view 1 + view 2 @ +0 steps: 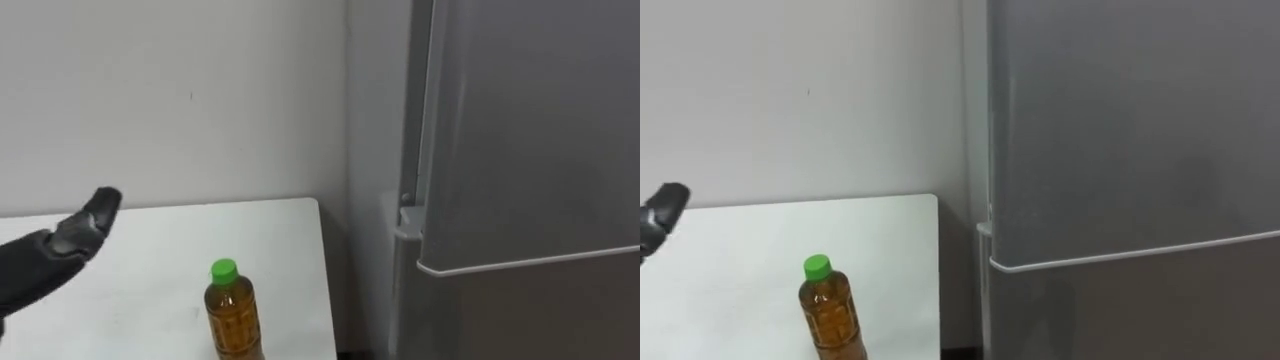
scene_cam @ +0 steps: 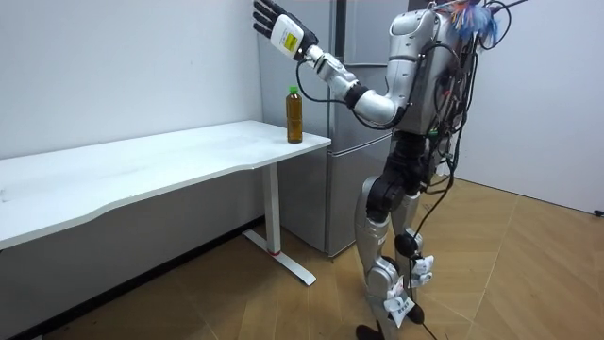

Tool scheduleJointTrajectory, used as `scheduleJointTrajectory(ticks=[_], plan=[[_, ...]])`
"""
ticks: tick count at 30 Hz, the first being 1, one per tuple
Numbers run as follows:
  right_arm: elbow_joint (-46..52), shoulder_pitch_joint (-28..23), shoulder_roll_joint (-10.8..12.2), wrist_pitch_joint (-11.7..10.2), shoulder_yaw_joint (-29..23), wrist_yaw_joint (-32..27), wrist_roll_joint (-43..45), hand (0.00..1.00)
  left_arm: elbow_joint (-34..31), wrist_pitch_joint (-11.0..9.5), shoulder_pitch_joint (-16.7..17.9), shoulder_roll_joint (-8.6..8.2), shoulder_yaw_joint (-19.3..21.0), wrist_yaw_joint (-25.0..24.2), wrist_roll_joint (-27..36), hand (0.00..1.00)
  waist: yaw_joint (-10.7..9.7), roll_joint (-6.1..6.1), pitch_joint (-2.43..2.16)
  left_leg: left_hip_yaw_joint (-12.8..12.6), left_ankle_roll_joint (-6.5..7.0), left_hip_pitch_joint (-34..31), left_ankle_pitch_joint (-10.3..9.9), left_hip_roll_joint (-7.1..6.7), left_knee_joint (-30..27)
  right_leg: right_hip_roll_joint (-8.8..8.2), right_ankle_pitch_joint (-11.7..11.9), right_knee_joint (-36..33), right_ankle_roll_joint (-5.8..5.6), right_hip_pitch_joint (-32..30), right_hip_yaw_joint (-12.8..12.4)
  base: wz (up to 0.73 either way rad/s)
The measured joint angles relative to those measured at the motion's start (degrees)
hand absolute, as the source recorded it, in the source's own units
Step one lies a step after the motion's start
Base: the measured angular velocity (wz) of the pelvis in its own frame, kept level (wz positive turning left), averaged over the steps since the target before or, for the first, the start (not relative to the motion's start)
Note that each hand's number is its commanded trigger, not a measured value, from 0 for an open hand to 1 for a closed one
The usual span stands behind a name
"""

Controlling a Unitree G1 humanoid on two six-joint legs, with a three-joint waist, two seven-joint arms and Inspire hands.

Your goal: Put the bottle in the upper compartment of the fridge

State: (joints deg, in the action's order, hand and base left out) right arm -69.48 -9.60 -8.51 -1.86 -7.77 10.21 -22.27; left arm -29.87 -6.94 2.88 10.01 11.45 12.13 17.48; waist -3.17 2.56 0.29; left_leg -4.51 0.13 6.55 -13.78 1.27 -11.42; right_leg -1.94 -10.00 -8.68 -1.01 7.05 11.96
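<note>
Clear plastic bottle (image 1: 233, 318) of amber liquid with a green cap stands upright on a white rectangular table (image 1: 160, 240), near its right end. Beside it is a tall grey metal fridge (image 1: 530, 150), doors closed. The robot's black left hand (image 1: 72, 243) is raised above the table, left of the bottle, fingers straight, holding nothing.

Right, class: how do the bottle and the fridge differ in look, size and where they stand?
The bottle is small, amber and see-through with a green cap; the fridge is tall, grey and opaque. The bottle stands on the white table; the fridge on the floor. Both are upright and closed.
</note>
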Motion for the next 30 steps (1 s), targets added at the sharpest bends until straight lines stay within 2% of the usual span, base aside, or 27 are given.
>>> scheduleJointTrajectory(ticks=[3,6,9,12,17,19,25,30], plan=[[-0.59,1.22,0.02,0.16,0.39,0.03,0.17,0.00,-0.01,1.40,-0.97,0.03,-2.31,-4.25,1.58,0.00,-1.68,-0.11,0.12,-0.09,0.01,-0.03,0.00,-0.08,0.01,0.05,-0.12,0.03,0.02,0.16,-0.65,0.03],[-1.11,1.89,0.02,0.35,0.90,-0.03,0.17,0.00,-0.01,3.56,-1.58,0.17,-4.18,-8.61,6.77,0.00,-2.72,0.03,0.13,-0.30,0.01,0.03,0.01,-0.08,0.00,0.04,-0.12,0.06,0.02,0.22,-0.76,0.00],[-1.38,2.11,0.06,0.46,0.96,-0.06,0.07,0.00,-0.02,4.61,-2.71,0.07,-6.42,-12.17,12.10,0.00,-3.24,0.07,0.17,-0.18,0.00,-0.05,0.01,-0.10,0.02,0.04,-0.12,0.24,0.02,0.10,-0.73,0.00],[-1.86,2.90,0.02,0.44,1.61,-0.11,0.34,0.00,-0.01,5.07,-4.57,0.02,-8.86,-15.76,12.39,0.00,-3.93,-0.05,0.27,-0.07,0.00,-0.39,0.01,-0.11,0.02,0.06,-0.12,0.31,0.02,-0.39,-0.71,0.01],[-1.98,3.49,-0.01,0.55,2.11,0.06,0.17,0.00,0.01,6.92,-6.90,-0.06,-11.66,-20.37,13.77,0.00,-4.94,0.13,0.15,-0.32,0.00,-0.69,0.02,-0.10,0.03,0.09,-0.11,0.24,0.03,-1.17,-0.90,-0.05],[-2.36,4.00,-0.03,0.65,2.08,0.31,0.15,0.00,0.01,7.35,-7.30,-0.07,-13.23,-22.39,14.45,0.00,-5.94,0.25,0.16,-0.38,0.00,-0.98,0.02,-0.09,0.05,0.09,-0.11,0.14,0.03,-1.24,-0.87,0.00],[-4.00,6.16,-0.16,0.72,3.45,0.48,0.14,0.00,0.62,9.66,-8.14,-0.03,-18.14,-24.88,14.46,0.00,-7.79,0.48,0.30,-0.39,0.00,-0.96,0.02,-0.05,0.07,0.14,-0.11,0.03,0.03,-1.26,-1.03,0.00],[-3.95,6.36,-0.25,0.77,4.27,0.47,-0.03,0.00,0.64,11.61,-8.25,-0.03,-18.59,-26.90,14.67,0.00,-8.85,0.25,0.44,-0.88,-0.01,-0.87,0.02,0.03,0.05,0.16,-0.11,-0.09,0.03,-1.27,-1.13,0.00]])
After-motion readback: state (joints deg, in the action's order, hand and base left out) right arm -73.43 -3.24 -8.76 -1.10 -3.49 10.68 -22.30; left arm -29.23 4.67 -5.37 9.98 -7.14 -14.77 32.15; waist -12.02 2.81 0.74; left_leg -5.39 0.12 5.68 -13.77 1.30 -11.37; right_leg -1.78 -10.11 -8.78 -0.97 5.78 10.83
